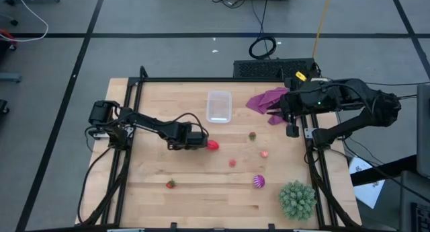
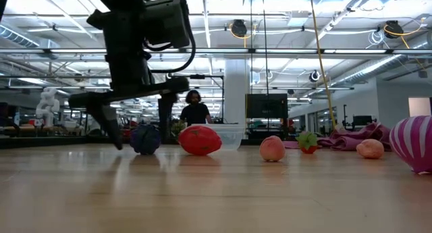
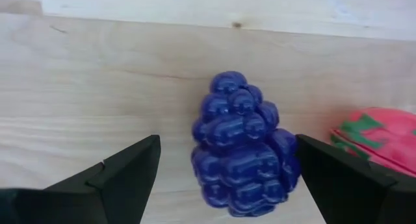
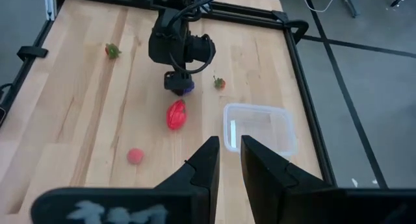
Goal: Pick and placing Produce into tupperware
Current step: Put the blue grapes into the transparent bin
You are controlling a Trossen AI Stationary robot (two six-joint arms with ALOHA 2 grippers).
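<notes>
A blue-purple bumpy berry [image 3: 244,149] rests on the wooden table. My left gripper [image 3: 226,146] points down over it, open, with one finger on each side and a gap on one side only. In the high view that gripper [image 1: 199,140] hides the berry. A red piece with green markings [image 1: 212,145] lies just beside it. The clear tupperware [image 1: 219,105] stands farther back, with nothing showing inside it. My right gripper [image 4: 229,156] is slightly open with nothing in it, raised at the table's right side near the purple cloth [image 1: 269,99].
More produce lies on the table: a small red-green piece [image 1: 252,135], a pink one [image 1: 265,153], a reddish one [image 1: 232,163], a striped magenta ball [image 1: 259,181] and a strawberry [image 1: 170,184]. A green spiky ball [image 1: 297,200] sits near right. A person [image 2: 196,110] stands far behind the table.
</notes>
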